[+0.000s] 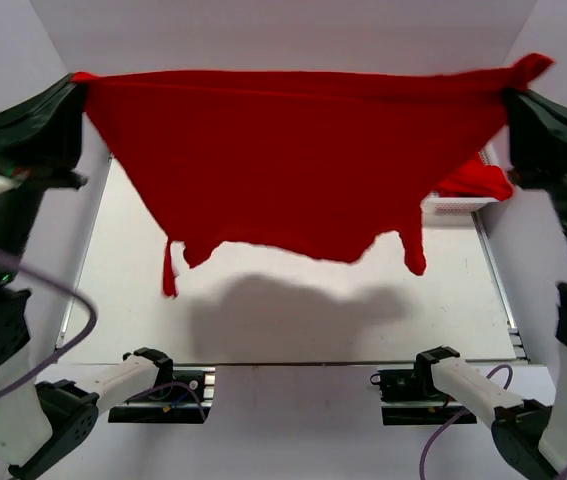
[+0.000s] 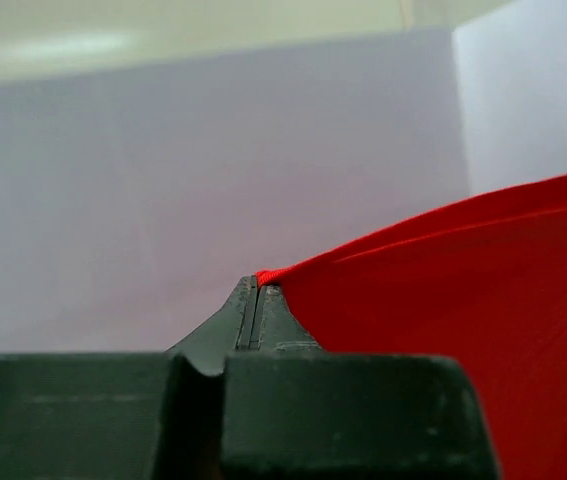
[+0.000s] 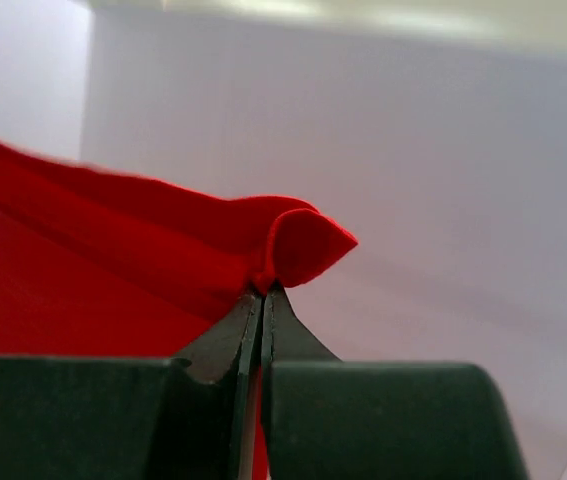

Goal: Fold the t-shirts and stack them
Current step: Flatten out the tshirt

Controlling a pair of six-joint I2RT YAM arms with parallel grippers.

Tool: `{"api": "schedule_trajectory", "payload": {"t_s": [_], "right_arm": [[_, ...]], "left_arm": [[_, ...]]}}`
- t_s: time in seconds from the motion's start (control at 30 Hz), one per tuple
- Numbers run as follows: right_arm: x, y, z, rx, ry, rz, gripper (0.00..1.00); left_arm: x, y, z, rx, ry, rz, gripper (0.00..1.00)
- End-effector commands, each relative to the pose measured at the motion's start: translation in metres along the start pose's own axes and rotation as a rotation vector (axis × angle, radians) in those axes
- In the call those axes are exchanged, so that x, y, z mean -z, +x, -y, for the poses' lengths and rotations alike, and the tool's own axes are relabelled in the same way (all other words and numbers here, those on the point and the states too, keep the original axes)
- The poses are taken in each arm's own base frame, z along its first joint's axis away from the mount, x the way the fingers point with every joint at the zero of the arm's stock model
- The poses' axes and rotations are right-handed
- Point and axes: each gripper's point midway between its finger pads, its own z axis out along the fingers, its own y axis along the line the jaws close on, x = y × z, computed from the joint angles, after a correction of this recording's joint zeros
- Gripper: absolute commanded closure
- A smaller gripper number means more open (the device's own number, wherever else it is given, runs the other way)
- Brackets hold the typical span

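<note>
T-shirt (image 1: 283,170) hangs spread left to right above the table (image 1: 463,310); left gripper (image 2: 258,287) and right gripper (image 3: 261,292), fingers closed, each pinch one top corner.

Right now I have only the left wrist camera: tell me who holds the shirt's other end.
Observer: The right gripper is shut on the shirt at its other top corner.
Operator: Report how it hangs.
Observer: Stretched wide with both top corners raised. The ragged lower edge looks clear of the table, with its shadow lying apart below.
Operator: Name anything else red.
Observer: A bunched red cloth sits at the table's right edge, in a white basket.
</note>
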Motion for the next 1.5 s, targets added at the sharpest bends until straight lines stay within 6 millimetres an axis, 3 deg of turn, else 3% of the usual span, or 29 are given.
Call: {"api": "schedule_trajectory", "payload": {"t_s": [0.0,0.1,0.13,0.2,0.23,0.3,0.37,0.4,0.47,0.53,0.57,0.6,0.63,0.67,0.7,0.73,0.77,0.8,0.83,0.87,0.9,0.93,1.07,1.2,1.27,1.3,1.33,1.4,1.47], "right_arm": [[0.019,-0.051,-0.001,0.077,0.002,0.107,1.00],[0.019,-0.053,-0.003,0.080,-0.011,0.114,1.00],[0.015,-0.046,0.000,0.076,0.000,0.103,1.00],[0.002,-0.008,0.002,0.057,0.000,0.032,1.00],[-0.004,0.002,0.006,0.056,0.016,0.022,1.00],[-0.015,0.054,0.011,0.030,0.041,-0.075,1.00],[-0.028,0.087,0.018,0.019,0.075,-0.113,1.00],[-0.031,0.133,0.021,0.001,0.096,-0.190,1.00],[-0.036,0.199,0.026,-0.031,0.132,-0.305,1.00],[-0.042,0.264,0.025,-0.071,0.148,-0.396,1.00],[-0.038,0.296,0.024,-0.085,0.160,-0.444,1.00],[-0.032,0.345,0.024,-0.098,0.183,-0.535,1.00],[-0.027,0.390,0.024,-0.133,0.207,-0.613,1.00],[-0.020,0.435,0.025,-0.142,0.229,-0.703,1.00],[-0.015,0.457,0.024,-0.175,0.248,-0.750,0.99],[-0.020,0.468,0.030,-0.195,0.278,-0.765,0.75],[0.003,0.537,0.021,-0.225,0.273,-0.935,0.59],[0.006,0.554,0.017,-0.242,0.258,-0.974,0.43],[-0.019,0.545,0.024,-0.244,0.251,-0.942,0.16],[0.004,0.592,0.016,-0.257,0.237,-1.075,0.10],[-0.013,0.587,0.019,-0.257,0.227,-1.048,0.10],[-0.016,0.598,0.018,-0.242,0.208,-1.075,0.10],[-0.028,0.599,0.011,-0.261,0.147,-1.051,0.10],[-0.025,0.593,0.001,-0.288,0.110,-1.057,0.10],[-0.013,0.599,-0.009,-0.328,0.089,-1.086,0.10],[-0.013,0.596,-0.011,-0.334,0.081,-1.085,0.10],[-0.007,0.599,-0.020,-0.366,0.049,-1.100,0.10],[0.004,0.607,-0.031,-0.403,0.028,-1.136,0.10],[0.012,0.615,-0.042,-0.446,0.002,-1.170,0.10]], "left_arm": [[0.017,-0.031,0.003,-0.032,0.031,0.066,1.00],[0.018,-0.033,0.001,-0.034,0.019,0.079,1.00],[0.014,-0.021,0.001,-0.030,0.016,0.051,1.00],[-0.001,-0.002,-0.003,-0.027,-0.012,0.022,1.00],[-0.011,0.023,-0.003,-0.022,-0.021,-0.027,1.00],[-0.034,0.083,-0.009,-0.041,-0.073,-0.125,1.00],[-0.044,0.128,-0.023,-0.066,-0.180,-0.202,1.00],[-0.053,0.182,-0.021,-0.071,-0.196,-0.296,1.00],[-0.060,0.231,-0.035,-0.103,-0.291,-0.372,1.00],[-0.067,0.319,-0.028,-0.133,-0.296,-0.524,1.00],[-0.066,0.351,-0.028,-0.136,-0.307,-0.577,1.00],[-0.062,0.387,-0.028,-0.146,-0.304,-0.642,1.00],[-0.059,0.448,-0.022,-0.133,-0.297,-0.739,1.00],[-0.052,0.484,-0.020,-0.124,-0.299,-0.802,1.00],[-0.052,0.508,-0.029,-0.115,-0.320,-0.842,1.00],[-0.047,0.537,-0.030,-0.097,-0.332,-0.898,0.92],[-0.036,0.592,-0.028,-0.069,-0.342,-1.008,0.54],[-0.029,0.616,-0.037,-0.061,-0.363,-1.060,0.28],[-0.025,0.637,-0.037,-0.043,-0.353,-1.102,0.12],[-0.037,0.639,-0.039,-0.043,-0.352,-1.108,0.00],[-0.023,0.676,-0.038,-0.027,-0.346,-1.174,0.00],[-0.025,0.683,-0.038,0.002,-0.327,-1.181,0.00],[-0.040,0.678,-0.034,0.021,-0.287,-1.132,0.00],[-0.041,0.653,-0.025,0.083,-0.263,-1.102,0.00],[-0.017,0.653,-0.018,0.113,-0.273,-1.158,0.00],[-0.013,0.635,-0.016,0.152,-0.298,-1.155,0.00],[0.016,0.645,0.000,0.181,-0.297,-1.228,0.00],[0.046,0.642,0.019,0.240,-0.287,-1.284,0.00],[0.094,0.636,0.043,0.364,-0.306,-1.361,0.00]]}}
